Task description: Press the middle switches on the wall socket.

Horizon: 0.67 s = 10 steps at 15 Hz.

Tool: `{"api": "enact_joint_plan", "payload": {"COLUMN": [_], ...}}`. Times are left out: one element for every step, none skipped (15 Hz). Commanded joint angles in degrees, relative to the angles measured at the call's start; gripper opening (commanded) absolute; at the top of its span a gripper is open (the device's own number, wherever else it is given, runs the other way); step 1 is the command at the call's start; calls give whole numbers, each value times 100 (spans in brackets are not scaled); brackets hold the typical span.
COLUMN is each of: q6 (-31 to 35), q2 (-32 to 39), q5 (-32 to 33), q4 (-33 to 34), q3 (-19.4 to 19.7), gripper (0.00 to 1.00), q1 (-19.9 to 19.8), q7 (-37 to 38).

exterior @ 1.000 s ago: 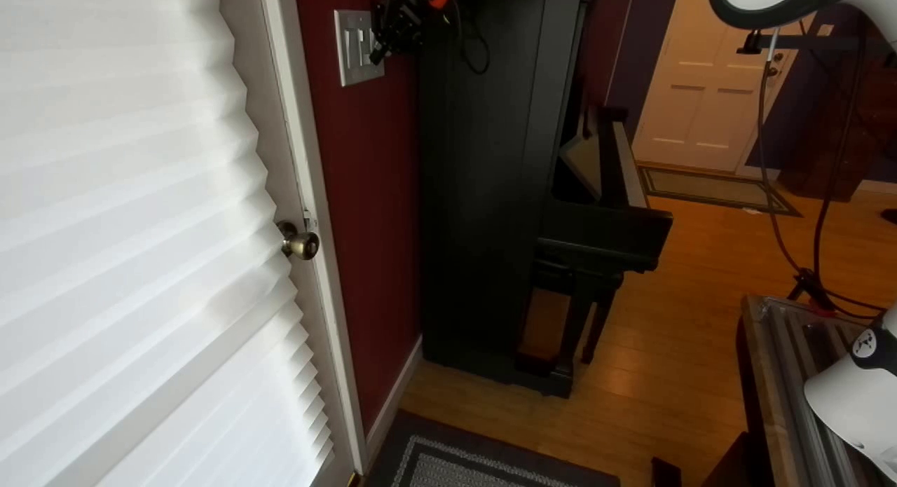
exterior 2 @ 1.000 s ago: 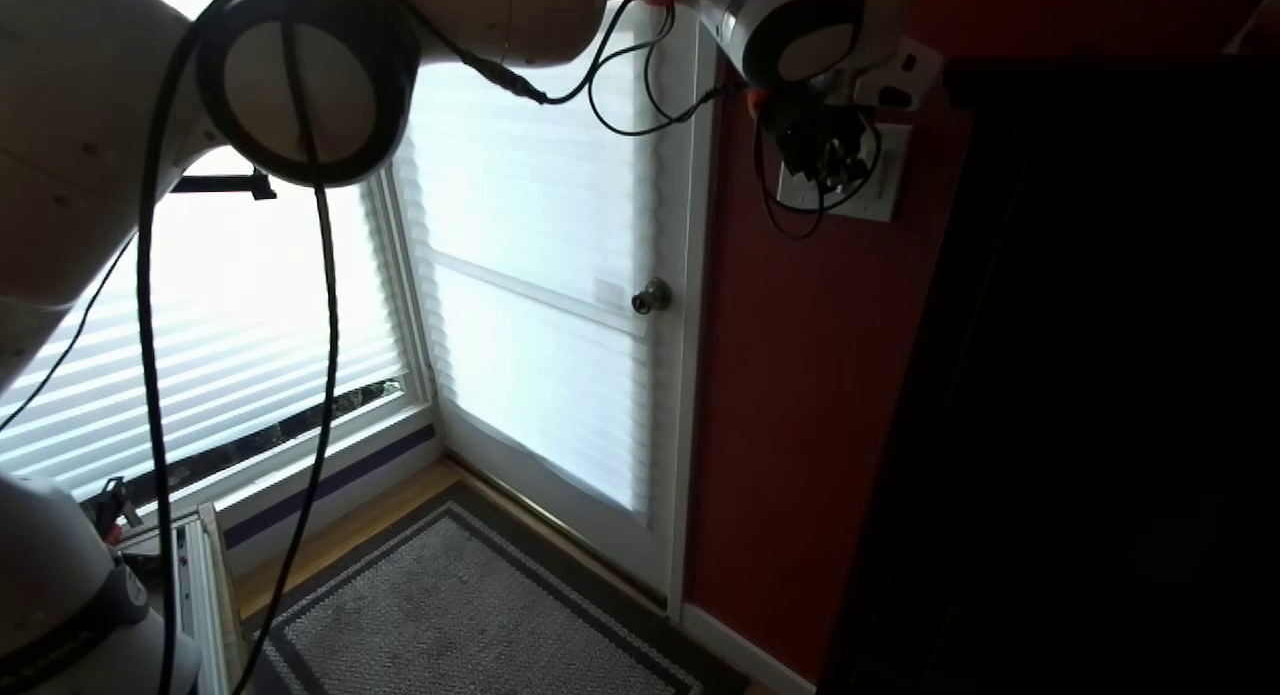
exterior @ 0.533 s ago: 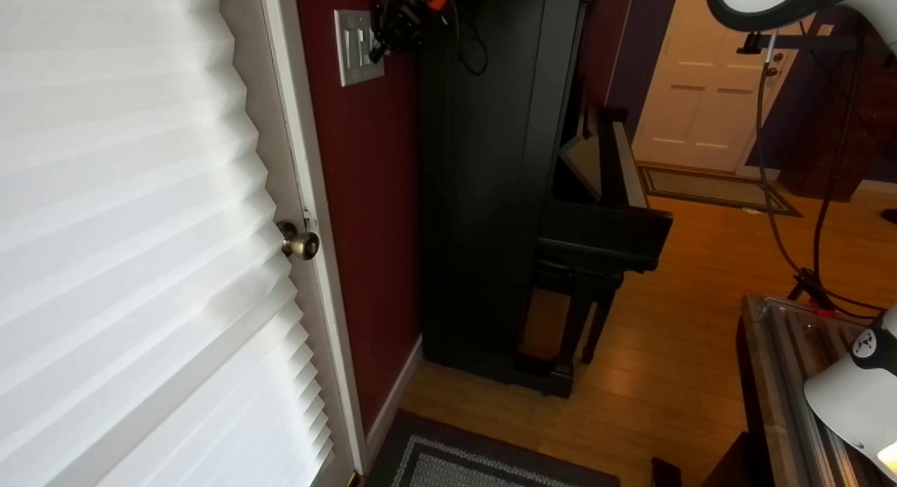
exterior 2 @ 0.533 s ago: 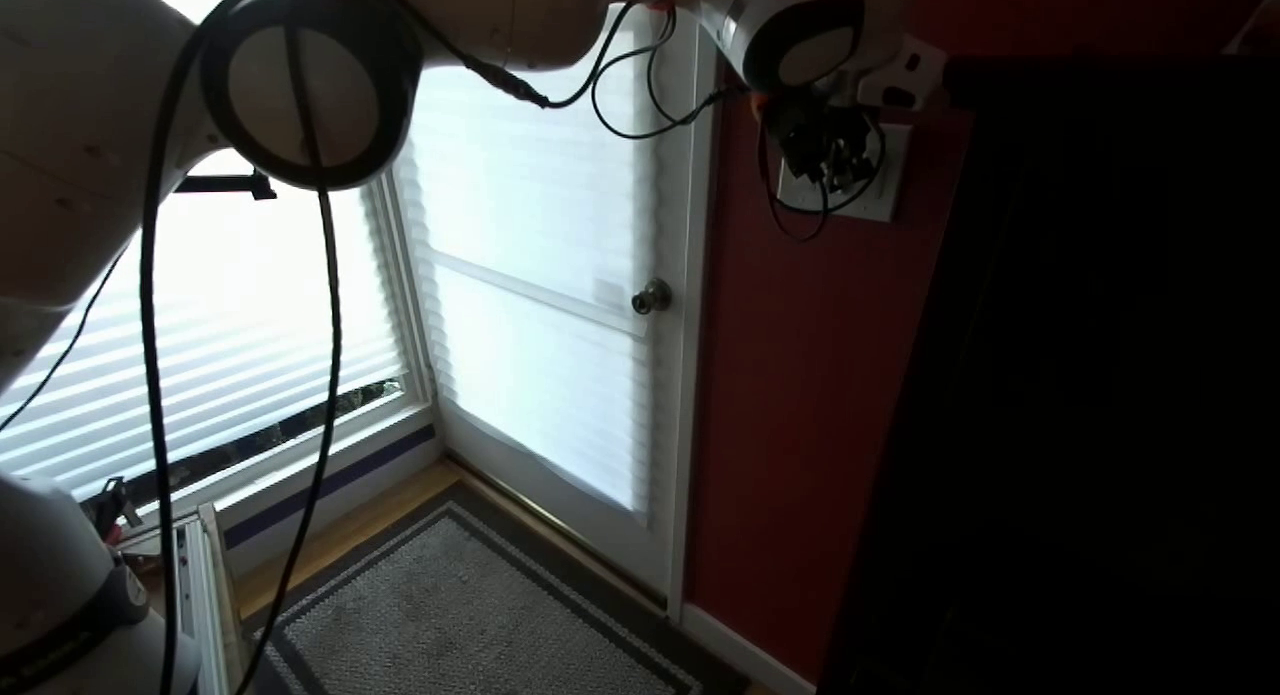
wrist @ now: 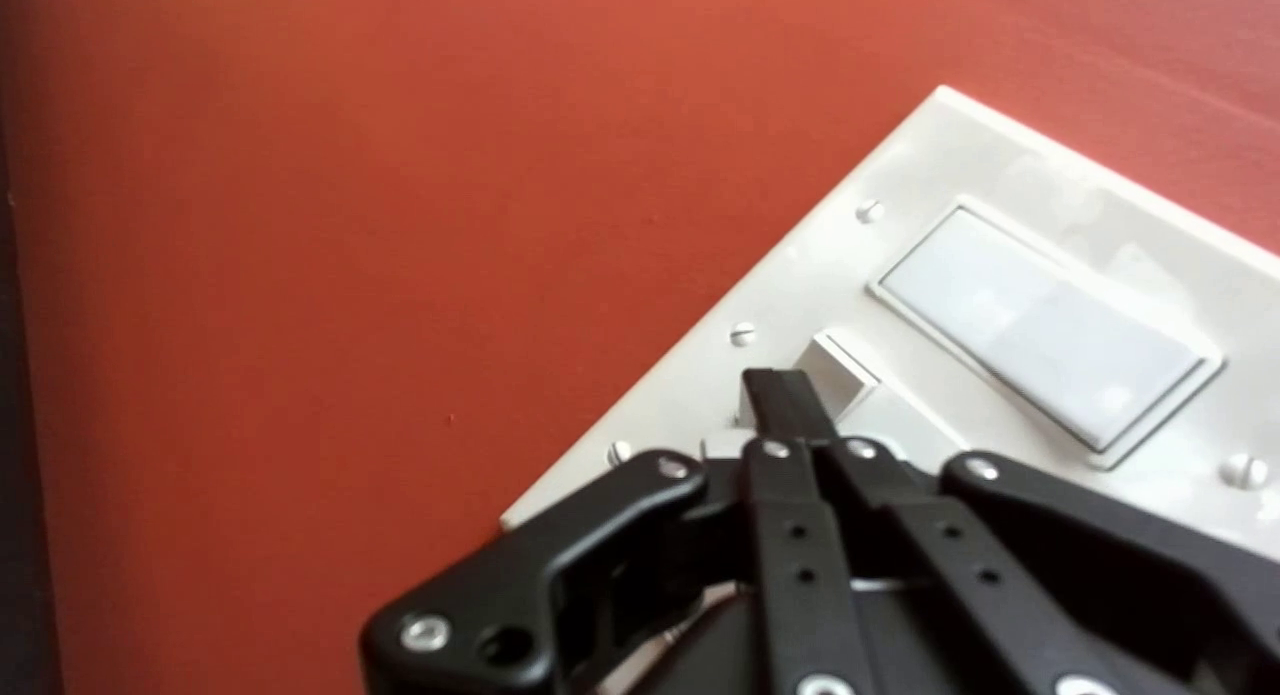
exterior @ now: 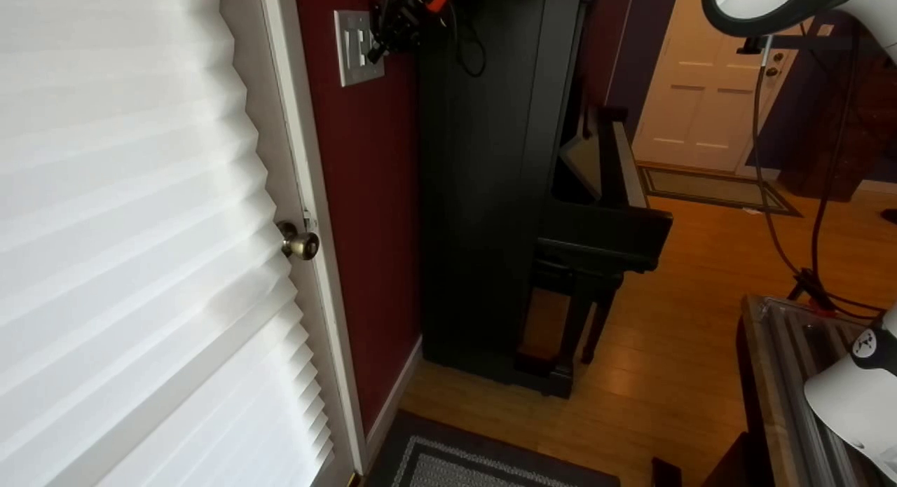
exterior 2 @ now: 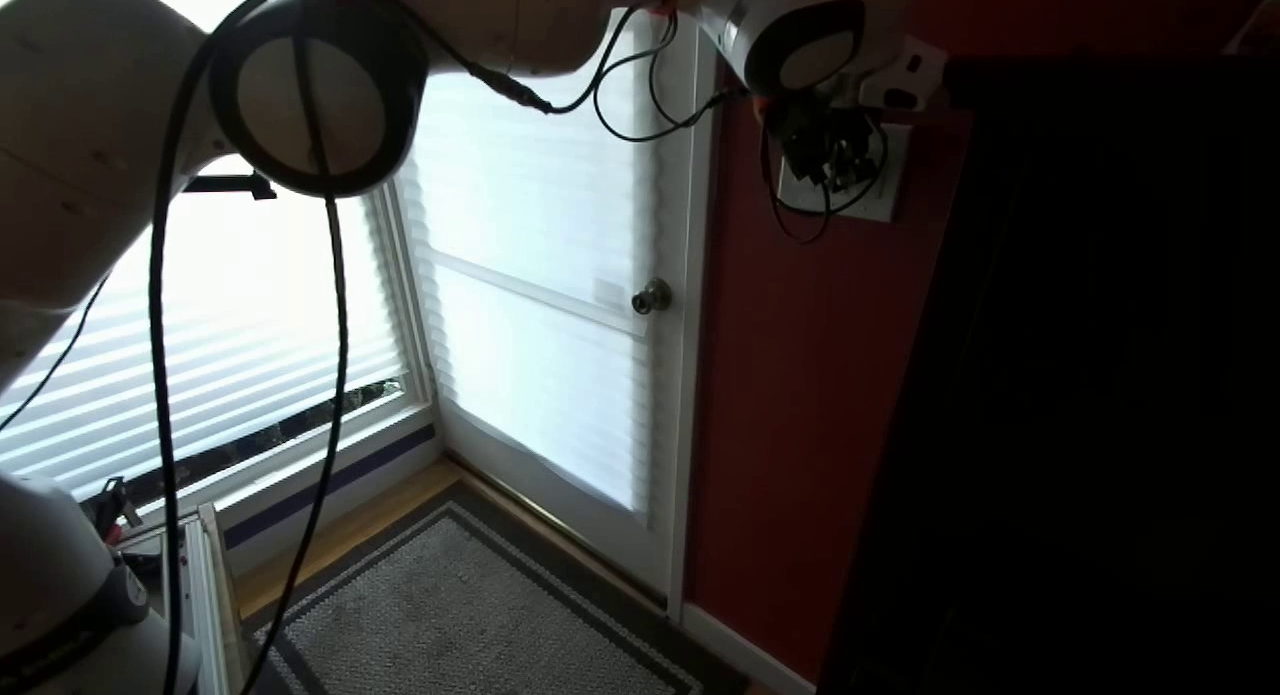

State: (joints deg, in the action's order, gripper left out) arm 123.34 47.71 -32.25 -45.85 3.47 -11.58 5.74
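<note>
In the wrist view the gripper (wrist: 790, 405), fingers together, has the middle switches (wrist: 840, 377) at its two o'clock: stiff, slick, I'd guess, best pushed on the raised end.

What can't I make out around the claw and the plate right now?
Middle switch: partly behind the claw in the wrist view.
Whether they touch: hidden behind the claw in the wrist view; too small and dark in both exterior views.
Third switch: nearly all behind the claw in the wrist view.
Plate: right corner cut off by the wrist view's right edge.
Piano: details lost in darkness in an exterior view.
</note>
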Motion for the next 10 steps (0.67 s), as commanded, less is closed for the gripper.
{"api": "enact_joint_plan", "payload": {"q6": [-28,-365,-537,-775,-1043,-1309,-1574,-1784,-2034,-2250], "q2": [259,152,88,-7,-125,-233,-331,-480,-659,-806], "q5": [22,57,103,176,254,442,620,899,1109,1334], "q4": [391,331,299,256,195,151,120,38,-43,-89], "q3": [-4,-2,25,62,91,188,277,415,490,569], "gripper": [0,0,0,0,0,0,0,26,27,33], "q1": [6,-6,3,9,7,41,74,139,174,230], "q7": [89,151,175,154,117,94,85,9,-71,-153]}}
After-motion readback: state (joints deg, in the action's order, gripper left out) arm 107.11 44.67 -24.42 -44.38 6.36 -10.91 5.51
